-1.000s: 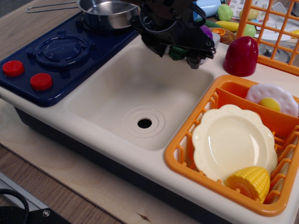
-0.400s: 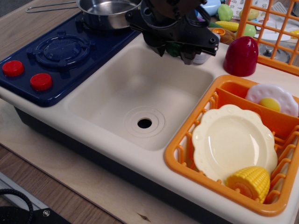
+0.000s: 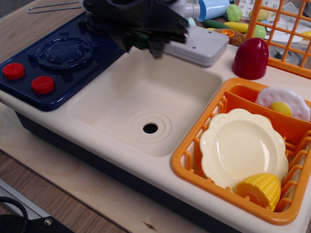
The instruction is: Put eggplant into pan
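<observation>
My black gripper [image 3: 143,44] is motion-blurred at the back, over the back right edge of the blue stove and just in front of the pan. Its fingers are closed on the eggplant [image 3: 140,41], of which only a dark green bit shows between them; the purple body is hidden. The steel pan is almost wholly covered by the gripper: only a sliver of rim [image 3: 84,6] and the thin wire handle [image 3: 53,7] reaching left show.
A cream sink basin [image 3: 146,92] with a drain lies below the gripper. The blue stove [image 3: 63,53] has two red knobs. A grey faucet base [image 3: 197,44], a dark red dome [image 3: 250,58] and an orange rack [image 3: 194,160] with plate, egg and corn stand right.
The gripper has moved left and back with the eggplant, from the sink's back right corner to the pan, uncovering the grey faucet base.
</observation>
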{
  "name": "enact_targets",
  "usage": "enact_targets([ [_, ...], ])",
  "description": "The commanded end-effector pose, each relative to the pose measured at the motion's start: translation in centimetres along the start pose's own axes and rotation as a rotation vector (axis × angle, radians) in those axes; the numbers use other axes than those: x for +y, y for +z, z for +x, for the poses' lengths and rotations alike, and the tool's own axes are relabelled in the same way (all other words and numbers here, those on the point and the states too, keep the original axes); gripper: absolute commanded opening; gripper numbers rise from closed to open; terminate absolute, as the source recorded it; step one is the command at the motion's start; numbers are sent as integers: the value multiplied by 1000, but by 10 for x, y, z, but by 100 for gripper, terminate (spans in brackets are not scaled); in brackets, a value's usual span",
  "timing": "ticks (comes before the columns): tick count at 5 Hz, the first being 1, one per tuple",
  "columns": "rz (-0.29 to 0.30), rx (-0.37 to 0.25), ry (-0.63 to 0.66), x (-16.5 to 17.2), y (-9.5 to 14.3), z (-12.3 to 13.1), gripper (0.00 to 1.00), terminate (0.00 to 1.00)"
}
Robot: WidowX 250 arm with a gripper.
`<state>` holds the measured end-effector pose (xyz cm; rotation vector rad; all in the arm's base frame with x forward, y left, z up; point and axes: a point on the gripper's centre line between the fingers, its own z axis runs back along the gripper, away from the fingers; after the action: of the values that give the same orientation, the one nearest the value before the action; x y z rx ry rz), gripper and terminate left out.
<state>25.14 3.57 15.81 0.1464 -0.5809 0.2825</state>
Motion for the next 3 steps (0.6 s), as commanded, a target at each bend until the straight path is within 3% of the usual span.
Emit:
enact_targets([
  [1, 26, -48, -6, 35, 5, 24, 0, 0],
  [3, 4, -46, -56, 72, -3, 59, 0, 0],
])
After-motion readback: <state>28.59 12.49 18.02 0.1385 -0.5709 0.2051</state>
